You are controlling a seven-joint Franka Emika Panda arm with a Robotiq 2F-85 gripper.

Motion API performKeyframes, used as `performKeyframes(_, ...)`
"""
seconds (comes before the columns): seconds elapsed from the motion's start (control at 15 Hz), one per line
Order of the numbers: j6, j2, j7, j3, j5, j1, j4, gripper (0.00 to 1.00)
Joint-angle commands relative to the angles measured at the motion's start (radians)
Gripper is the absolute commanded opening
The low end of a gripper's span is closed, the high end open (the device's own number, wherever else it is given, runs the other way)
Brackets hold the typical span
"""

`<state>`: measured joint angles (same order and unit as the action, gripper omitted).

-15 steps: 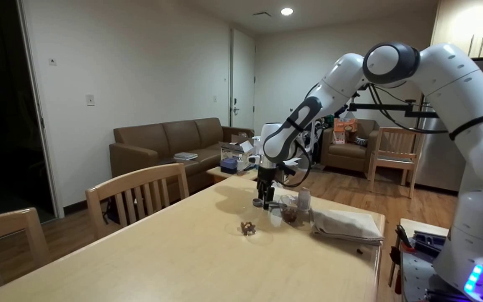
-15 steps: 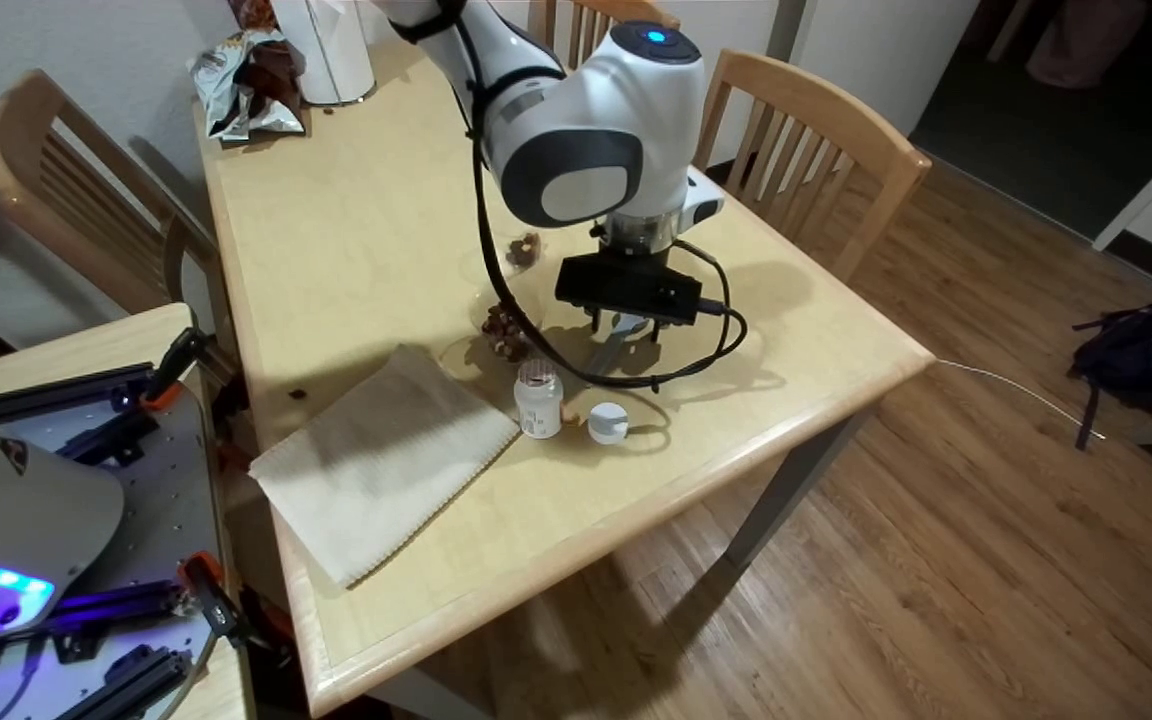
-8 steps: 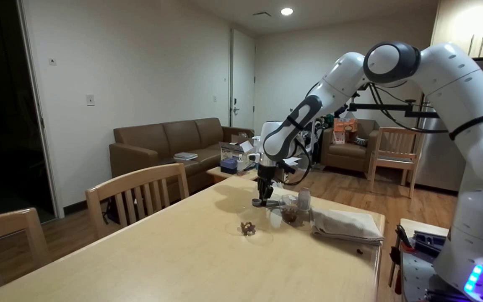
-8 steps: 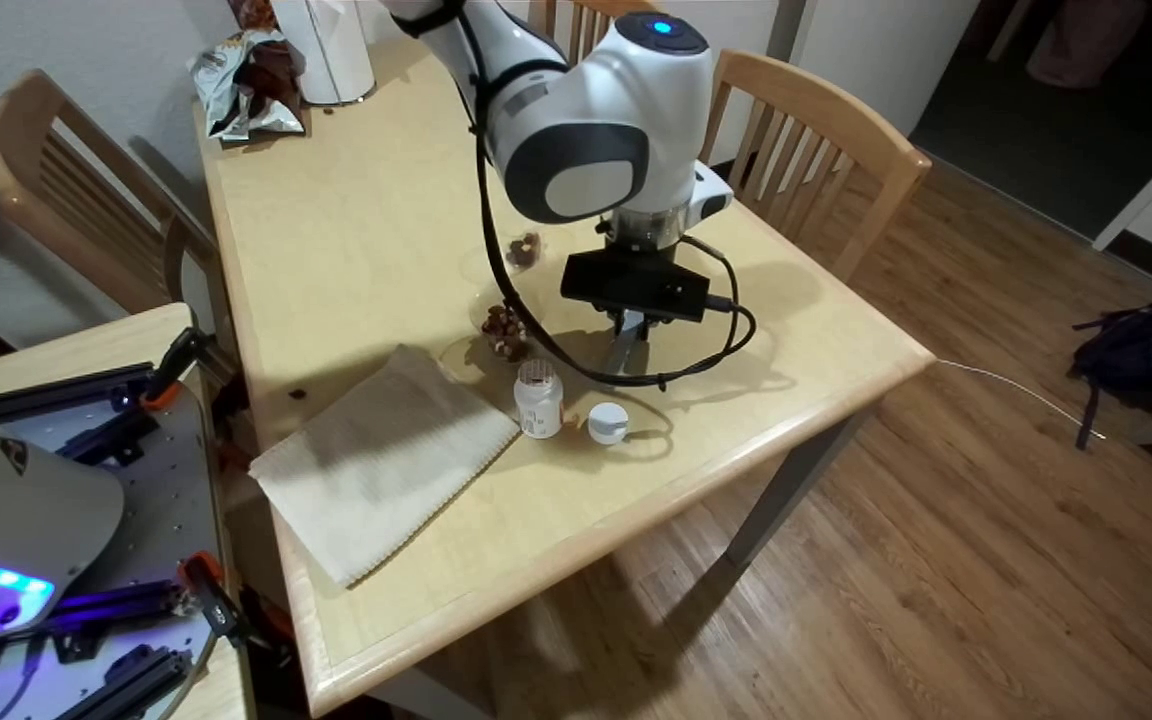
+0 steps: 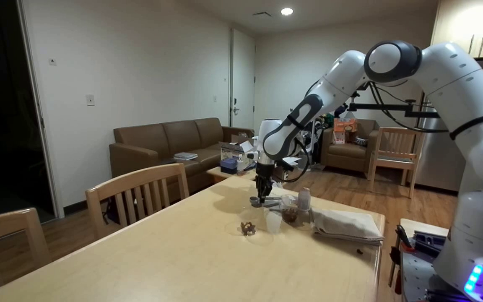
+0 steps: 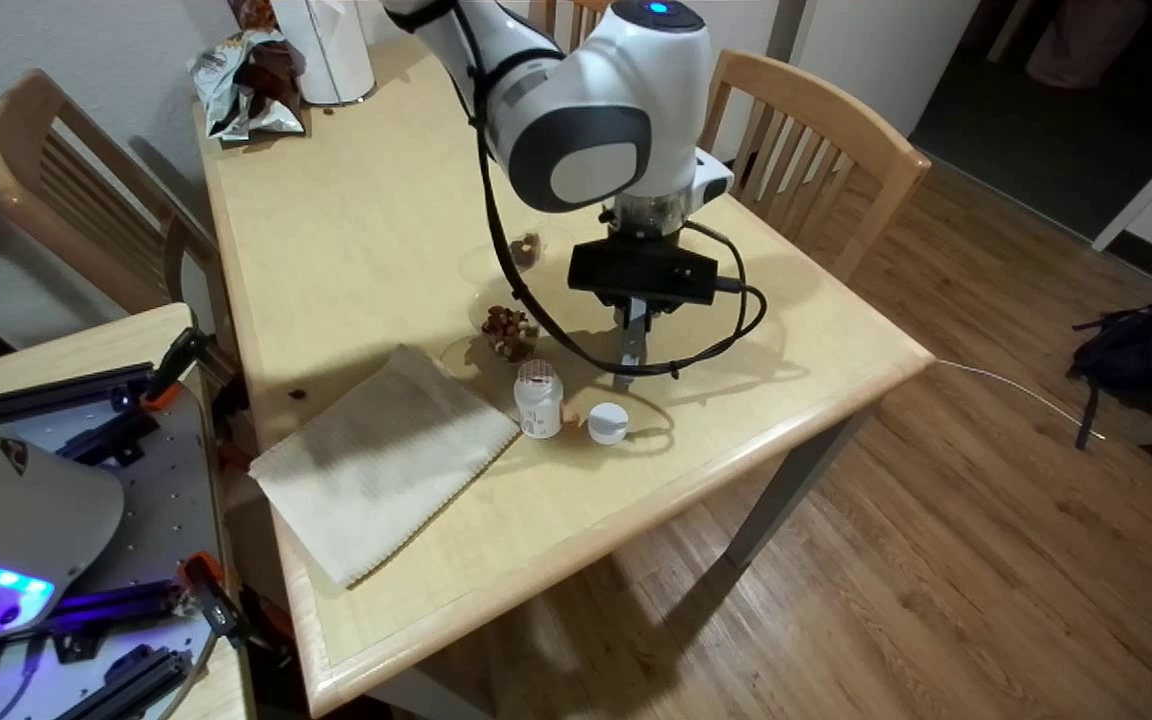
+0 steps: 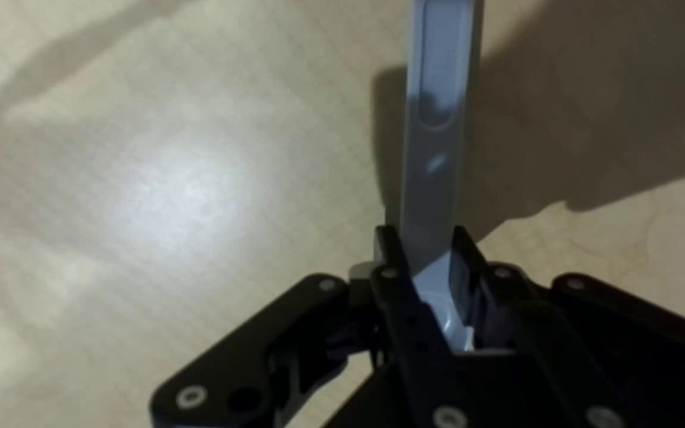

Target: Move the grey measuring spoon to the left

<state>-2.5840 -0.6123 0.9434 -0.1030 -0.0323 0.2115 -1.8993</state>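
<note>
Near the white bottle (image 6: 539,408), on the side away from the folded cloth (image 6: 391,465), the tool (image 7: 424,239) is pinching the grey measuring spoon (image 7: 434,148) close to its bowl; the fingers (image 7: 391,255) are sitting snug on both flanks of the slim handle, with no gap showing, and are holding nothing else. The coming move is turning on the spoon's long axis: in the wrist view it is running straight out from between the fingers, the free handle end pointing to the bottle's side, the partly hidden bowl lying past the tool, farther from the bottle. Whether it is touching the surface (image 6: 356,230) is hard to tell. A white round piece (image 6: 607,423) is lying just beside the bottle, opposite the cloth; a larger heap of nuts (image 6: 508,332) is lying near the bottle, a smaller heap (image 6: 525,251) beyond it, and a dark lump (image 6: 298,393) is resting well apart from the bottle, past the cloth. If left is being counted from the robot's base (image 6: 26,510), the carry will probably be leading away from the bottle, with the trailing handle perhaps brushing the larger heap.
</note>
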Motion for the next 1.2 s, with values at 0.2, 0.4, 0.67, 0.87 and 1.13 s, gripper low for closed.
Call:
performKeyframes(0.2, 0.088, 0.1, 0.04, 0.012, -0.118, -0.051, -0.017, 0.09)
performKeyframes(0.4, 0.153, 0.145, 0.058, 0.021, -0.148, -0.08, -0.015, 0.09)
performKeyframes(0.67, 0.256, 0.205, 0.056, 0.033, -0.215, -0.138, 0.001, 0.09)
performKeyframes(0.87, 0.343, 0.232, 0.033, 0.058, -0.332, -0.198, 0.009, 0.09)
performKeyframes(1.13, 0.463, 0.233, -0.006, 0.087, -0.533, -0.275, 0.017, 0.09)
